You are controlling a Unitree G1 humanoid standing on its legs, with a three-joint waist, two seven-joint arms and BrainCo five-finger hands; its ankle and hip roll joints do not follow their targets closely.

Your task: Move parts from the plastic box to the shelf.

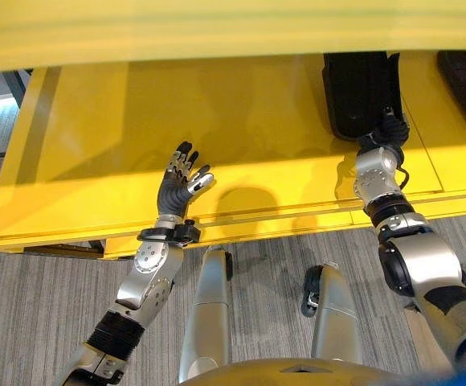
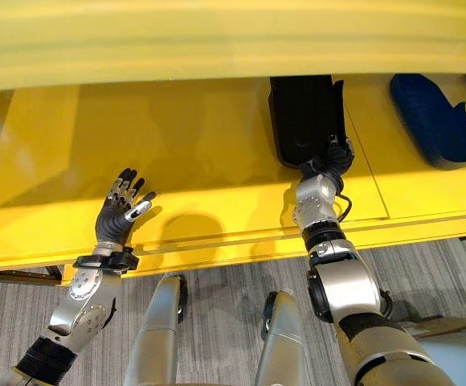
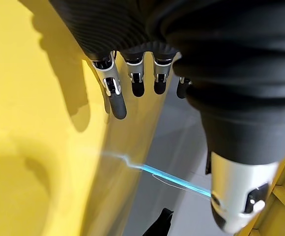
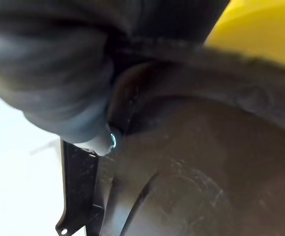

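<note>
A long black moulded part (image 1: 353,88) lies on the yellow shelf (image 1: 96,145), running away from me at the right of centre. My right hand (image 1: 384,133) is at the part's near end, its dark cover against the part and its fingers hidden by it. In the right wrist view the black part (image 4: 206,172) lies right up against that hand's cover (image 4: 44,73). My left hand (image 1: 177,189) is raised over the shelf's front strip at the left, fingers (image 3: 115,96) straight and spread, holding nothing.
A second dark part (image 2: 430,117) lies on the shelf at the far right. A yellow upper board (image 1: 217,32) overhangs the back of the shelf. The shelf's front edge (image 1: 257,221) runs across above grey carpet (image 1: 40,297).
</note>
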